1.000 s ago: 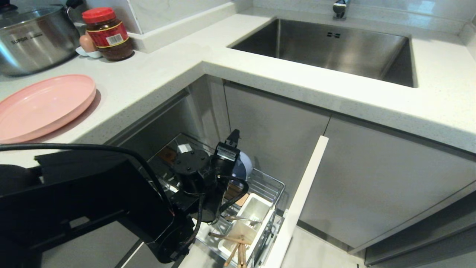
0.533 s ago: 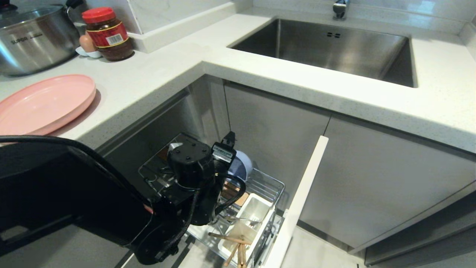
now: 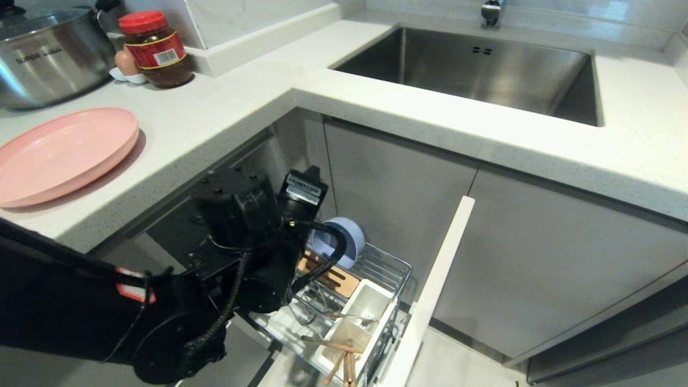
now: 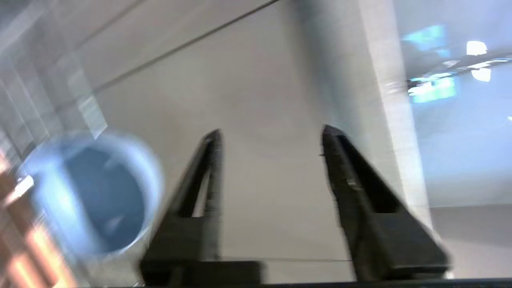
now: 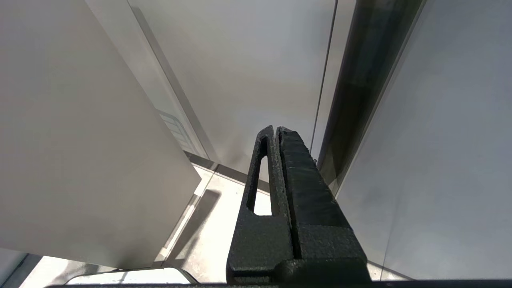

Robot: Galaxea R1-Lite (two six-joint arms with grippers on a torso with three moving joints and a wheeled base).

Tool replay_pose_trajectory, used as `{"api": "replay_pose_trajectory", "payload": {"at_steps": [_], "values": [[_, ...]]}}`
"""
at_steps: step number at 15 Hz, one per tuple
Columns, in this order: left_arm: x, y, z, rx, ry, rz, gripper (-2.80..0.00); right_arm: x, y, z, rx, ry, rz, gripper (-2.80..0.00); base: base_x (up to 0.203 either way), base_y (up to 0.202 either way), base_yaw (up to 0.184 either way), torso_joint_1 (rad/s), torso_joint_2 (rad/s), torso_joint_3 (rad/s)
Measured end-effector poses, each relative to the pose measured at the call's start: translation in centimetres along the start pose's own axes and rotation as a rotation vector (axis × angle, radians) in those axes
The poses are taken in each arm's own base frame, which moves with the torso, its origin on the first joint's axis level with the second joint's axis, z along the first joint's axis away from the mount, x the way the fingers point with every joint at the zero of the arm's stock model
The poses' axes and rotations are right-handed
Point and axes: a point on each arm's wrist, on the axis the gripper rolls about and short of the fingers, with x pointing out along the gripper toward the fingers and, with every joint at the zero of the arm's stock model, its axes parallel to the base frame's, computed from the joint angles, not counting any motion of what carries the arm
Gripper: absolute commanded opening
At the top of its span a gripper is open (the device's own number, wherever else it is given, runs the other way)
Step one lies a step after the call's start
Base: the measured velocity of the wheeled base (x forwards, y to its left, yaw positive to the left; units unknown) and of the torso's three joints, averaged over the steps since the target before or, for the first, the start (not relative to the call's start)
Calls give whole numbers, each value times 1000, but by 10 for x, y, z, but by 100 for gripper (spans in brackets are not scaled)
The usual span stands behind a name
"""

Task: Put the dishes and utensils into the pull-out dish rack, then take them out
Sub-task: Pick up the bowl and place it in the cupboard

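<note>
1. Head view: a white L-shaped table (image 3: 226,107) wraps around a corner, with a steel sink (image 3: 484,70) set into it at the far right. On the table at the left lies the pink plate (image 3: 62,153), flat and alone. Behind it stand a lidded steel pot (image 3: 48,54) and a red-capped jar (image 3: 156,48).

2. Head view, lower down: the pull-out dish rack (image 3: 392,269) stands drawn out of the cabinet, its narrow white front panel (image 3: 435,290) edge-on. The pale-blue bowl (image 3: 344,239) stands on its edge at the back of the rack, beside the slotted wooden board (image 3: 333,277). The chopsticks (image 3: 336,355) lean in the nearest white utensil cup (image 3: 344,338); a thin metal utensil (image 3: 352,317) lies across the next cup.

3. Head view: the black left arm reaches in from the lower left, its wrist above the rack and next to the bowl. The jaws are hidden here.

4. Left wrist view: the left gripper (image 4: 272,132) has its jaws apart with nothing between them. The blurred bowl (image 4: 96,196) sits off to one side, clear of the jaws.

5. Right wrist view: the right gripper (image 5: 276,129) has its jaws pressed together, empty, facing grey cabinet panels.
</note>
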Motion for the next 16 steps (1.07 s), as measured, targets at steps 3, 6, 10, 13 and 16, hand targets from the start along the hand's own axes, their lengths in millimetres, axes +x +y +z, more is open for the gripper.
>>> {"api": "replay_pose_trajectory", "payload": {"at_steps": [3, 6, 10, 13, 16], "values": [[-14, -29, 30, 53, -62, -79, -280, 0, 0, 0, 0, 0, 0, -280, 0, 0, 0, 0, 0, 0], [-33, -53, 65, 102, -139, -142, -280, 0, 0, 0, 0, 0, 0, -280, 0, 0, 0, 0, 0, 0], [-58, -74, 103, 350, -215, -169, -280, 0, 0, 0, 0, 0, 0, -280, 0, 0, 0, 0, 0, 0], [-67, -89, 138, 652, -266, -107, -280, 0, 0, 0, 0, 0, 0, -280, 0, 0, 0, 0, 0, 0], [-66, -104, 183, 897, -328, -14, -280, 0, 0, 0, 0, 0, 1, -280, 0, 0, 0, 0, 0, 0]]}}
